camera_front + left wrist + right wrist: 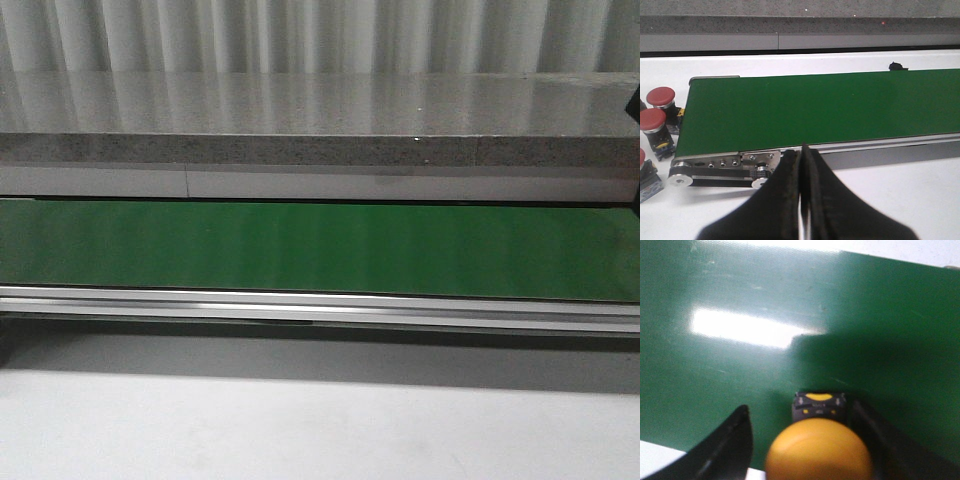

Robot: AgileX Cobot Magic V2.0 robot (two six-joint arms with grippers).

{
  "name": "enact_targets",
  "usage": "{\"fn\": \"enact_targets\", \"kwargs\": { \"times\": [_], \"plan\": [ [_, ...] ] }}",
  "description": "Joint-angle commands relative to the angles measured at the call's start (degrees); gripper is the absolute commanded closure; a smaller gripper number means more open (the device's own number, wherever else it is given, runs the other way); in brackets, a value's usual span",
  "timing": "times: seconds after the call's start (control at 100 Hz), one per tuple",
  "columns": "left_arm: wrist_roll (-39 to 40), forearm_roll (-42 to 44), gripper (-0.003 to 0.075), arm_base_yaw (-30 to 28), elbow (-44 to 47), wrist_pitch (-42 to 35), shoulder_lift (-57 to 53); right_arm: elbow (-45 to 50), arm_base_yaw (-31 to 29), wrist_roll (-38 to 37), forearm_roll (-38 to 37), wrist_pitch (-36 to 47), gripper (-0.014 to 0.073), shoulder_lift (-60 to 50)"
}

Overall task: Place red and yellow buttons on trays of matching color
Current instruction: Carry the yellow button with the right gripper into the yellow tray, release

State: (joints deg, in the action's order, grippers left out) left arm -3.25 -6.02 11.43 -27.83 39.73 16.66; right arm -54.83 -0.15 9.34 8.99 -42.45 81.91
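Buttons [655, 125] with red caps stood in a cluster on the white table [900, 200] just beside the left end of the green belt [820, 110], seen only from the left wrist view; at least three showed, one cut off by the picture's edge. The left gripper [801, 200] hung over the table near the belt's end roller, its dark fingers [782, 195] pressed together with nothing between them. From the front, the belt ran bare across the whole width, with a metal rail [320, 305] along its near edge and a grey stone ledge [320, 150] behind it; only a dark piece of an arm showed at the right edge of that view. Farther right, the right gripper [805, 440] sat over the belt with its jaws spread, a yellow button [819, 450] between them. Whether the fingers touched the button could not be told. No trays showed in any view.
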Motion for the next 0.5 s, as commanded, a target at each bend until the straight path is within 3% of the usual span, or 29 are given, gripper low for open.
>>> {"fn": "enact_targets", "kwargs": {
  "times": [0.0,0.09,0.28,0.49],
  "plan": [
    [0.0,-0.8,0.0741,0.5,-1.5,-3.8,0.5,-1.9,-0.4,0.6,0.1,2.4,0.0329,-2.0],
    [0.0,-0.8,0.0741,0.5,-1.5,-3.8,0.5,-1.9,-0.4,0.6,0.1,2.4,0.0389,-2.2],
    [0.0,-0.8,0.0741,0.5,-1.5,-3.8,0.5,-1.9,-1.3,0.6,-1.4,3.0,0.0392,-5.2],
    [0.0,-0.8,0.0741,0.5,-1.5,-3.8,0.5,-1.9,-11.1,-0.1,-2.4,4.2,0.0392,-9.0]
  ]
}}
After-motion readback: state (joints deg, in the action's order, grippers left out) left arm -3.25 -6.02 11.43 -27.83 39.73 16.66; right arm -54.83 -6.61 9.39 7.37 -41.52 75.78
